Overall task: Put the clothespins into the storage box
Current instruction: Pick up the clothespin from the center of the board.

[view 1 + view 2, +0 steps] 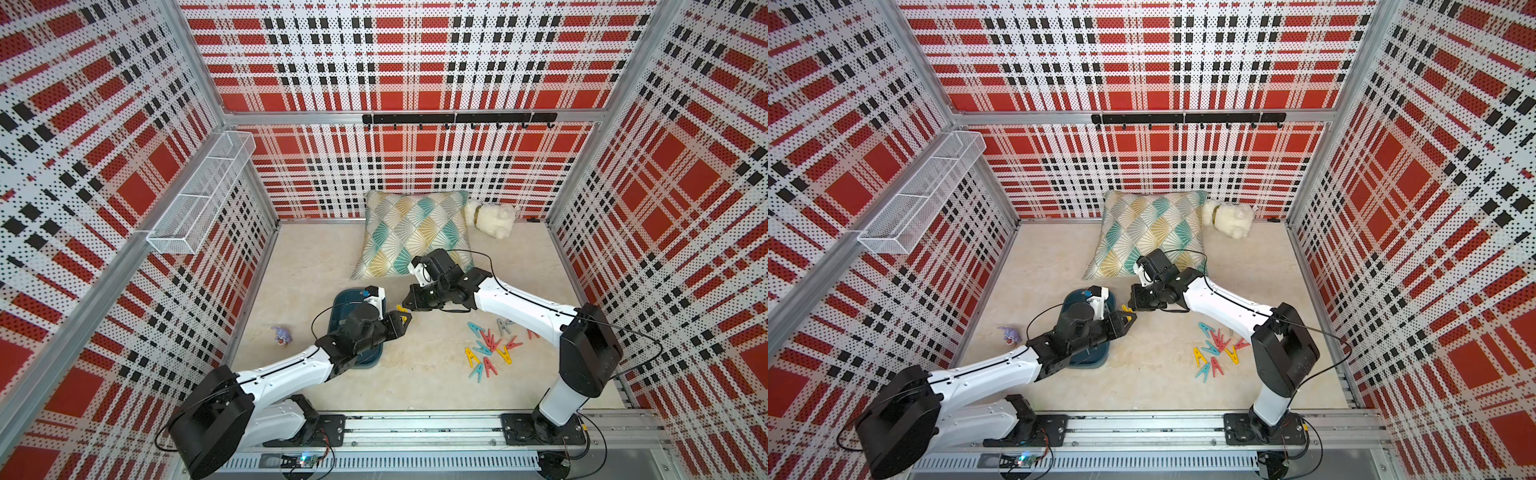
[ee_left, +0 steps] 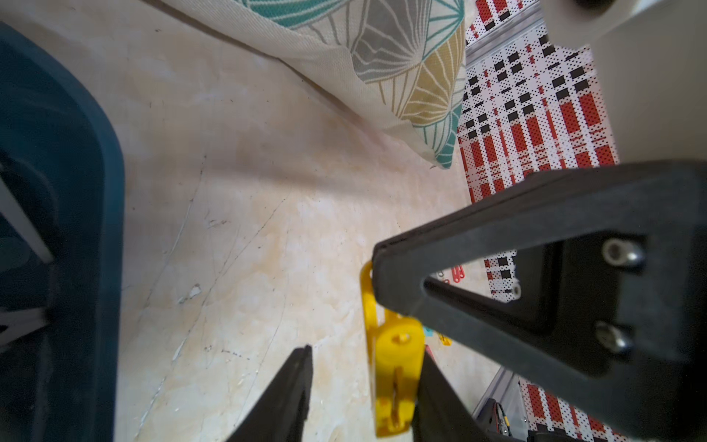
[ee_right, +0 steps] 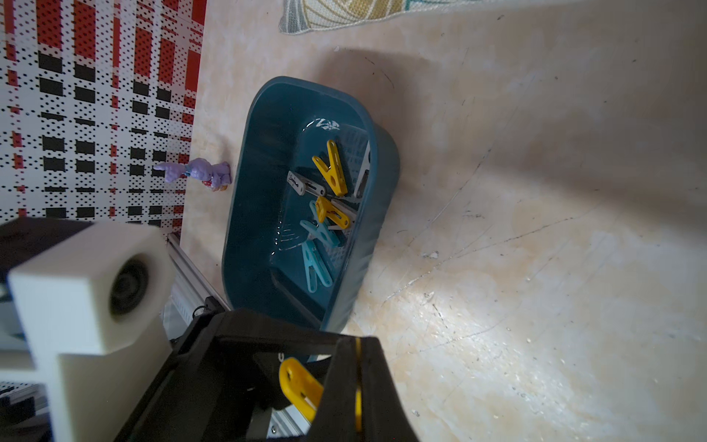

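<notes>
Right jaws: closed flat on one tip of a small yellow plastic A-shaped clothespin, holding it above the counter.
Left jaws: partly open around that clothespin's other end. One finger touches it, and we see a gap to the other finger.
Storage box: we find the shallow dark teal plastic storage box on the cream marble-look counter, partly under the left arm and just beside the held clothespin.
Box contents: yellow, teal and grey clothespins lie on its floor.
Loose pile: mixed-colour clothespins lie near the right arm, well apart from the box.
Beside the box: purple toy figurine.
</notes>
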`<act>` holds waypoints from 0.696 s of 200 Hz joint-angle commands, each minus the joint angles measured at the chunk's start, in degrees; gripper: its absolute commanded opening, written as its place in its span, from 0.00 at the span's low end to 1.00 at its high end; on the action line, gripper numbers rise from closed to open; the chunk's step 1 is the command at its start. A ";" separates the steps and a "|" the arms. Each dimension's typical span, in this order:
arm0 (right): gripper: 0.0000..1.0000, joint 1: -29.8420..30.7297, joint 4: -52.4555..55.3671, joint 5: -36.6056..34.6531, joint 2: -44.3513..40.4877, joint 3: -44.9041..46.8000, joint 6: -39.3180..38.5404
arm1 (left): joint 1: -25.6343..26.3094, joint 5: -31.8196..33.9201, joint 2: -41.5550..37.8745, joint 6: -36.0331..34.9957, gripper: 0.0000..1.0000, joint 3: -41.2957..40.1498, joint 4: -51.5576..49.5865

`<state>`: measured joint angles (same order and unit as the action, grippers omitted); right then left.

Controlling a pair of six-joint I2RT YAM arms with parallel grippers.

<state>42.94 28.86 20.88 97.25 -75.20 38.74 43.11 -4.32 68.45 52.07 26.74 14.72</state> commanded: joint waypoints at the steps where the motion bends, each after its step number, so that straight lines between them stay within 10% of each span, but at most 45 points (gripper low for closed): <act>1: 0.02 -0.40 -1.93 1.40 0.68 -0.43 0.89 | 0.31 0.77 0.89 -0.24 0.41 1.86 2.11; 64: 0.05 -0.39 -2.15 0.27 0.53 0.49 1.16 | 0.33 0.45 1.96 0.02 0.10 2.97 2.35; 139: 0.34 -2.69 -0.35 -9.08 -3.99 3.39 0.51 | -0.50 1.24 0.25 -0.22 0.02 1.89 -0.71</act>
<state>42.24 27.05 17.91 96.79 -73.87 39.88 43.18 -4.08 70.17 52.45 28.29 15.49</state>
